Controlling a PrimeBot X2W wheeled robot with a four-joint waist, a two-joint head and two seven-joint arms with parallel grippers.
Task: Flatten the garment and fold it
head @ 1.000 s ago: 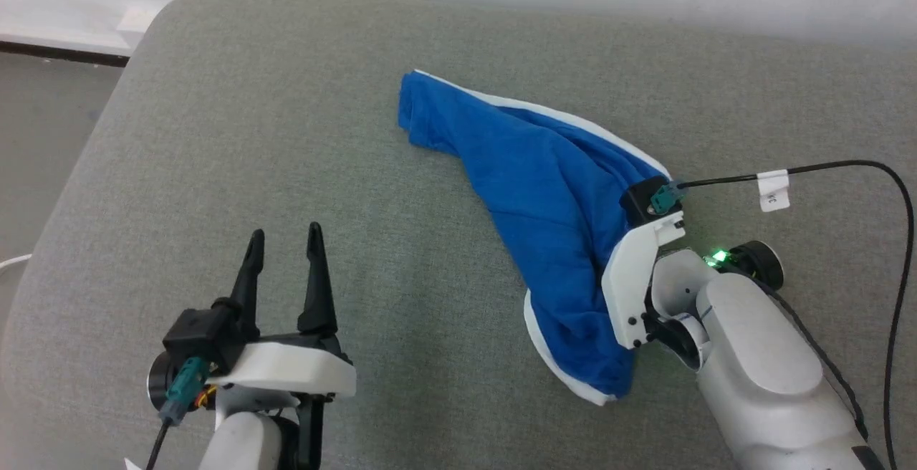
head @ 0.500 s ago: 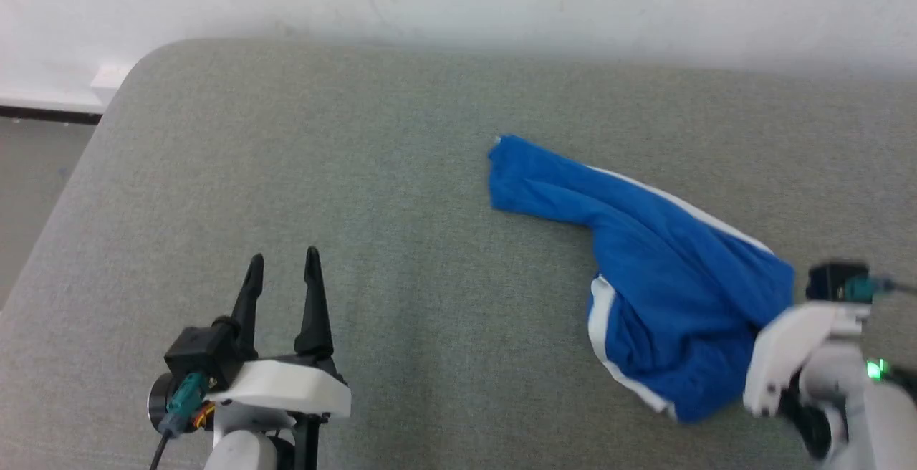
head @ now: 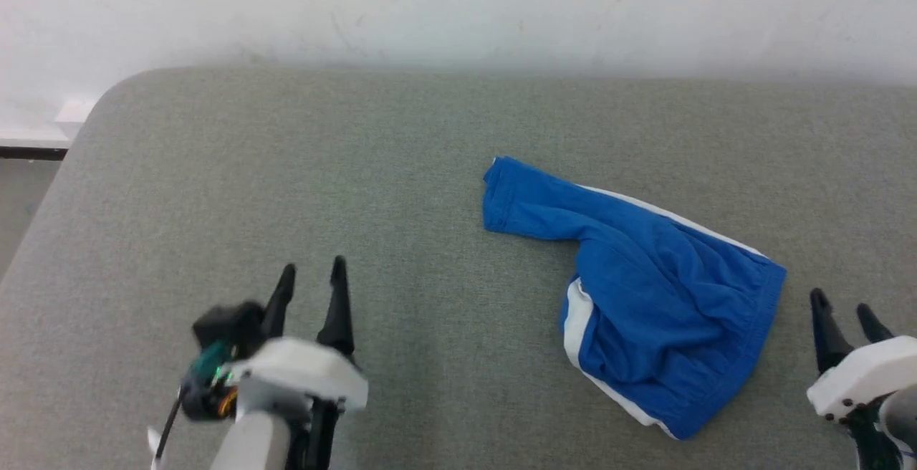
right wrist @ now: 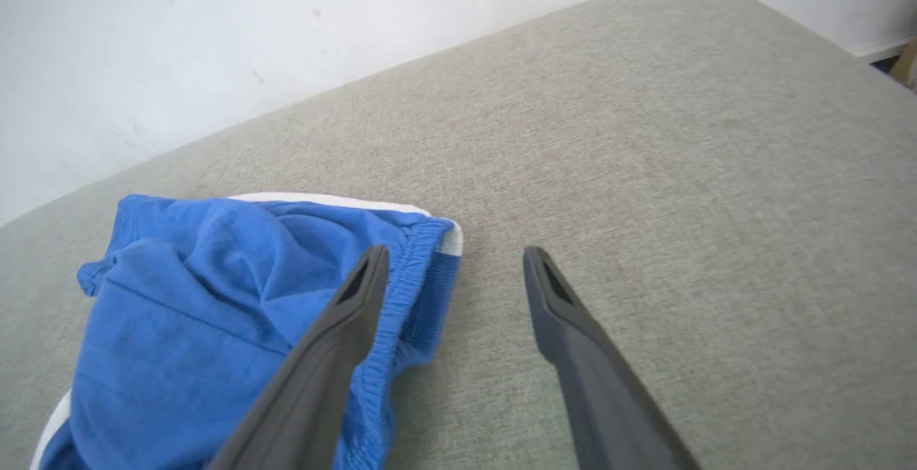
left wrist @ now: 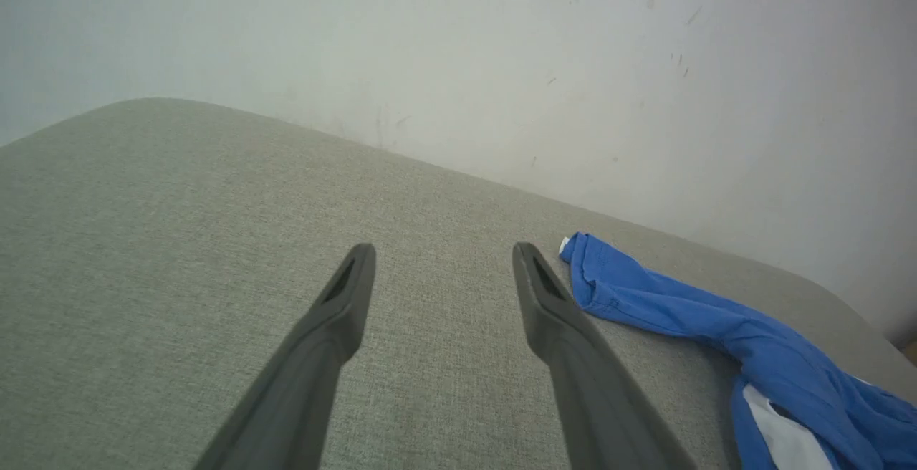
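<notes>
We find both arms empty over a grey, cloth-covered desk (head: 286, 169) set against a white wall (head: 458, 4). The garment (head: 645, 298), a pair of bright blue thin-fabric shorts with white trim, lies rumpled on the desk right of centre.

One blue leg end (head: 501, 198) stretches toward the far left. The gathered elastic waist (head: 770, 291) faces the robot's right, and a white hem band (head: 573, 319) curls under the near edge.

The right claw (head: 839, 300) hangs near the waist with its two dark fingers apart and nothing between them. Its wrist view shows one finger (right wrist: 344, 312) crossing in front of the waistband (right wrist: 423, 284). We cannot tell whether it touches.

The left claw (head: 312, 266) is also spread and empty, well apart from the cloth. In the left wrist view the leg end (left wrist: 594, 269) shows just beyond one fingertip.

We judge the flattening step to be in hand and far from done, since the fabric lies doubled over itself with deep creases. No fold has begun.

The next move, as we read it, calls for one grip on the edge. The right claw would stay open and clear of the cloth, and the left would reach across to the leg end. Thin cloth slips easily, so the pinch should catch the thicker seam before any pull.
</notes>
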